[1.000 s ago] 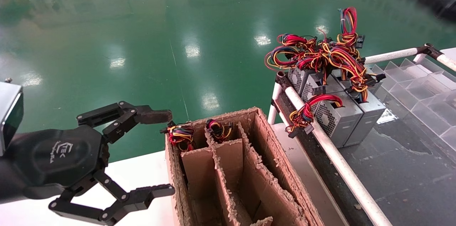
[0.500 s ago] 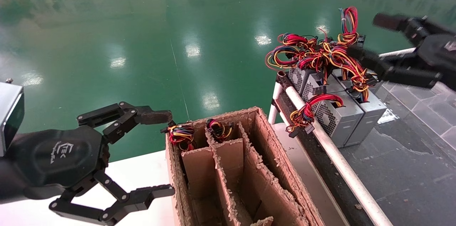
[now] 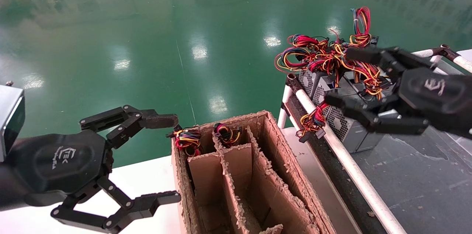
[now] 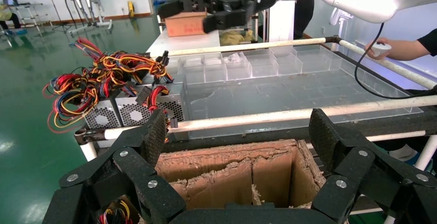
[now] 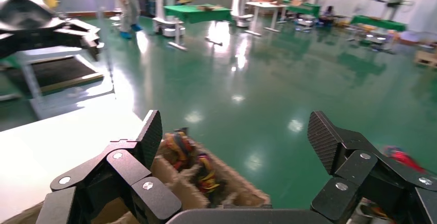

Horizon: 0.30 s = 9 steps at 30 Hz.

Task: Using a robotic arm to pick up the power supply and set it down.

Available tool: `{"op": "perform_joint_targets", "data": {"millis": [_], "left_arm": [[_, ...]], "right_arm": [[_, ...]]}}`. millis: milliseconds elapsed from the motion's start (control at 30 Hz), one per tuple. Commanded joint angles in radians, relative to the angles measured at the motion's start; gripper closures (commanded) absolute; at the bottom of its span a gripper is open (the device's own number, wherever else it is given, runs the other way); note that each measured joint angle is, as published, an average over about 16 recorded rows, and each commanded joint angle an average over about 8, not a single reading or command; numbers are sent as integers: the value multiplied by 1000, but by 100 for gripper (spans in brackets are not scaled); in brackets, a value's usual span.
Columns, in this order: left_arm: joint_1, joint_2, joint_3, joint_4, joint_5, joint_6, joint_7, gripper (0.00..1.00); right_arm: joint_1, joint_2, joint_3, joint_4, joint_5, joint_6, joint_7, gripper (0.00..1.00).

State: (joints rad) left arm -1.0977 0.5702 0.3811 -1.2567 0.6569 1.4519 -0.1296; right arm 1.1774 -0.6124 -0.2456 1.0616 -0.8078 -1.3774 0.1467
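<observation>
Over at two o'clock in the head view, the right gripper (image 3: 344, 79) is hanging with its fingers spread wide above the cluster of grey boxes on the dark bench (image 3: 413, 175); nothing is sitting between the jaws. The power supply (image 3: 348, 125) nearest the white rail (image 3: 343, 158) is lying just under the lower finger, its perforated side facing the rail and its red and yellow wire bundle (image 3: 313, 118) drooping over that rail; its neighbours are pressing close beside it at one o'clock, their wires (image 3: 332, 55) tangling in a heap above. At eight o'clock the left gripper (image 3: 167, 158) is sitting parked and spread beside the cardboard divider box (image 3: 280, 186), which is already holding two wired units in its far cells.

To do the reach well, I would judge that the jaws should be straddling the metal case itself, not the loose wires; coming down squarely over the front box should be keeping the fingers clear of its neighbour; snagged cables could be dragging a second unit along, so a slow lift seems wise.
</observation>
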Motion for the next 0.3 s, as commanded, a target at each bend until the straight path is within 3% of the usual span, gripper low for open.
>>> {"op": "perform_joint_targets", "data": {"millis": [33,300], "left_arm": [[0,0,0,0,0,0,0,0],[0,0,0,0,0,0,0,0]], "right_arm": [[-8,0,-3,18,6,-10,3,0],[-36,0,-12,78,27,-42,14,0]]}}
